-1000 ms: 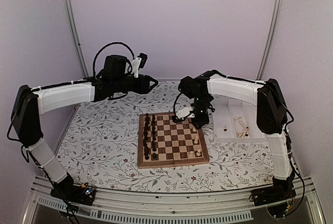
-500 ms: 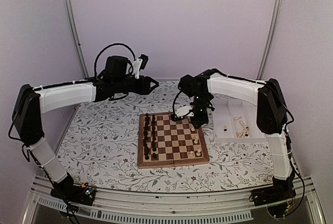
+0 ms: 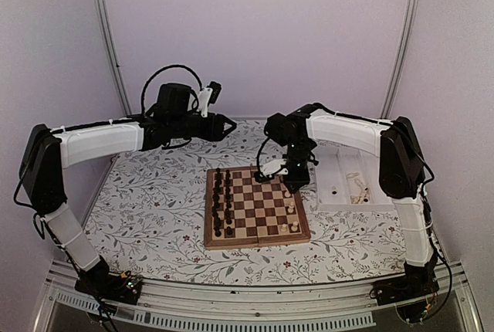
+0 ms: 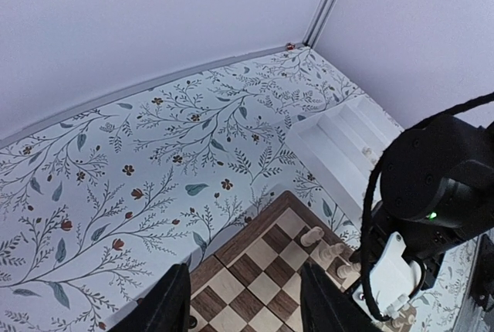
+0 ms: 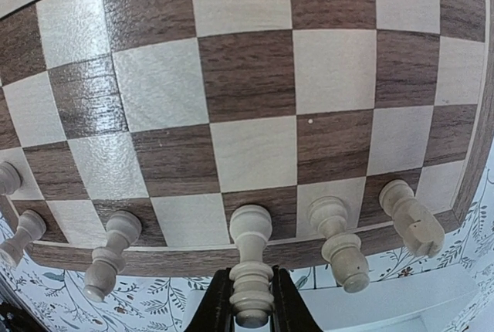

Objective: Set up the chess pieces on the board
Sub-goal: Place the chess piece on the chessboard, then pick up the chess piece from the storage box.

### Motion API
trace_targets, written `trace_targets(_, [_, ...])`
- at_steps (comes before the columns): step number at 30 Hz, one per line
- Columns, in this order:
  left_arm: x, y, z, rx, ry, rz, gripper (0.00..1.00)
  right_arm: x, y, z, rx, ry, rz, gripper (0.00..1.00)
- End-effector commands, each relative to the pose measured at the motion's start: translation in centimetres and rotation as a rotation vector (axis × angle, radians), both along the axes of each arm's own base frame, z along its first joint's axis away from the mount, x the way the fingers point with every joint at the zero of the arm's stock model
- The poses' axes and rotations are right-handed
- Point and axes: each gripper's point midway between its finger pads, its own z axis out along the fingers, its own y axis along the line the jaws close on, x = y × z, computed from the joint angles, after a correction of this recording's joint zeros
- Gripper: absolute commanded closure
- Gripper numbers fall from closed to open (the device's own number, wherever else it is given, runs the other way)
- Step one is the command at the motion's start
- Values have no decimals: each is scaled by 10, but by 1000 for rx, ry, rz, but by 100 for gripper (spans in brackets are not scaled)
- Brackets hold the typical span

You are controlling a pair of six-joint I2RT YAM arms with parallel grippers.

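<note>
Pinches one pale chess piece [image 5: 251,266] by its upper end between the dark fingers [image 5: 216,309] of the right gripper [image 5: 251,313], drawn in narrow around it. Loses the rest of those fingers past the bottom edge of the wrist view. Places the foot of it over a dark square in the edge row of the board [image 5: 247,77]; cannot tell whether touching the wood or just above it. Shows more chess pieces [image 5: 340,243] standing along that row on either side, the leftmost cut off by the frame, their kinds hard to make out. Seen from above, shrinks to a dark mass over the board's far right corner, jaws hidden. Lines the board's left side with dark pieces [image 3: 224,202]. Holds a few small pale bits, too small to name, in the white tray [image 3: 340,164] just right of the board. Hangs the left gripper [image 4: 243,305] well apart over the floral cloth [image 4: 116,177] beyond the board, about half open on nothing, only the fingertips in view
</note>
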Motion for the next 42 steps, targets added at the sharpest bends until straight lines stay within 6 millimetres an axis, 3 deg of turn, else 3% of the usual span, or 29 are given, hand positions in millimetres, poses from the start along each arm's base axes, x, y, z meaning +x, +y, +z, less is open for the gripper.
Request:
trace_targets(1, [4,-2,5,-9,0,-3,49,-2,3,2,-4,1,7,87])
trace_targets(4, [4,-3,4,-9,2,-5,49,-1,5,3,3,-6,7,79])
trace_targets(18, [4,-4,3,-12,8,-10,49,2,-2,8,-12,-32,-11,72])
trace_targets(22, [5,-5,1,-10,10,-11,49,7,-8,32,34,-81,-32,59])
trace_targets(25, [6,-4,-1,0,4,-8,49,12,-18,56,93,-106,-64,56])
trace_targets(29, [6,-5,-1,16,-15,-15,49,16,-41,80,188,-116,-131,55])
trace_targets(32, [5,-9,3,6,-29,-32,50,17,-70,85,251,-129,-207,55])
trace_targets(37, [4,-16,3,-10,33,-36,51,31,-113,65,321,-118,-441,58])
trace_targets(42, [1,-11,2,-40,73,12,51,33,-128,29,324,-98,-605,59])
